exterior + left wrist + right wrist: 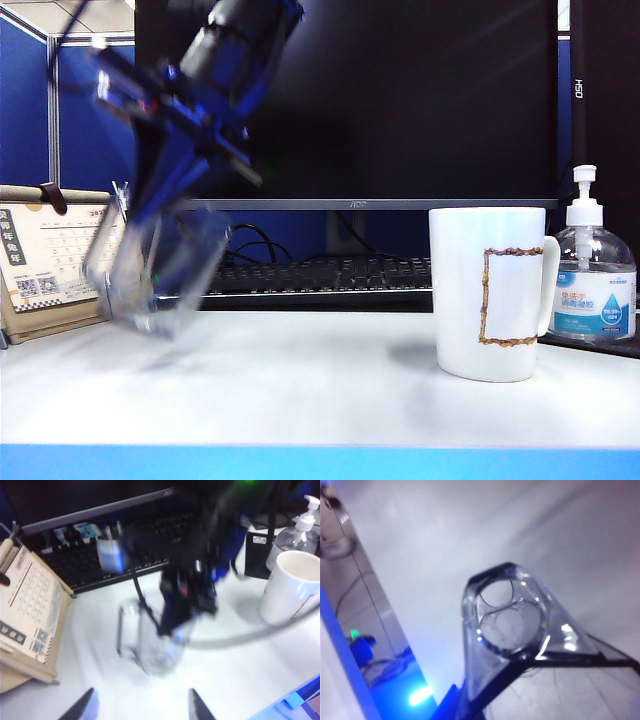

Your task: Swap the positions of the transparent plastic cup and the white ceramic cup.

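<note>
my right gripper (141, 188) is clamped on the transparent plastic cup (160, 270), tilted and blurred at the table's left side. the white ceramic cup (492, 293) stands well apart at right. my left gripper (140, 707) hangs open, empty. i'd level the wrist, slow down, and keep clear of the calendar (50, 260).

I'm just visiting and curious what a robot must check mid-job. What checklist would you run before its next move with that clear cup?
1. Right gripper shut on the clear grey-blue plastic mug: ok.
2. Mug upright: not ok, tilted.
3. Mug off the white table: cannot tell, blurred.
4. Tall white ceramic mug upright, apart from it: ok.
5. Left gripper open, holding nothing: ok.
6. Clear pump bottle standing beside the white mug: ok.
</note>
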`<act>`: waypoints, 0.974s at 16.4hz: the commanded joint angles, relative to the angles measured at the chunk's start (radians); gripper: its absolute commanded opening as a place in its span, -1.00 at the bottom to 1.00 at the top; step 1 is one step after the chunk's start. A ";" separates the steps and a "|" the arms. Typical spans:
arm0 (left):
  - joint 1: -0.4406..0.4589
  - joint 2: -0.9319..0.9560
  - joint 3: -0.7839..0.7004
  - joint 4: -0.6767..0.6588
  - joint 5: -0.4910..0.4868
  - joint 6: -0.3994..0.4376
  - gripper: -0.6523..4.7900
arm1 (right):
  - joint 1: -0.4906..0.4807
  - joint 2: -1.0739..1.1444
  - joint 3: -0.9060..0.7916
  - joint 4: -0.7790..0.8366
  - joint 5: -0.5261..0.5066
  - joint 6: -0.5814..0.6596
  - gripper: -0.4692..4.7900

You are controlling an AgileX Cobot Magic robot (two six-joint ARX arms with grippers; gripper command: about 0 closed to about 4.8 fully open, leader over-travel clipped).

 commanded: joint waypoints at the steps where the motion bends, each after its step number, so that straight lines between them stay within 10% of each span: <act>1: 0.001 0.000 0.001 0.003 0.006 0.004 0.11 | -0.010 0.035 0.066 0.002 -0.013 0.017 -0.85; 16: 0.001 0.000 0.001 0.003 -0.004 0.027 0.11 | -0.023 0.070 0.066 0.017 -0.006 0.021 -0.54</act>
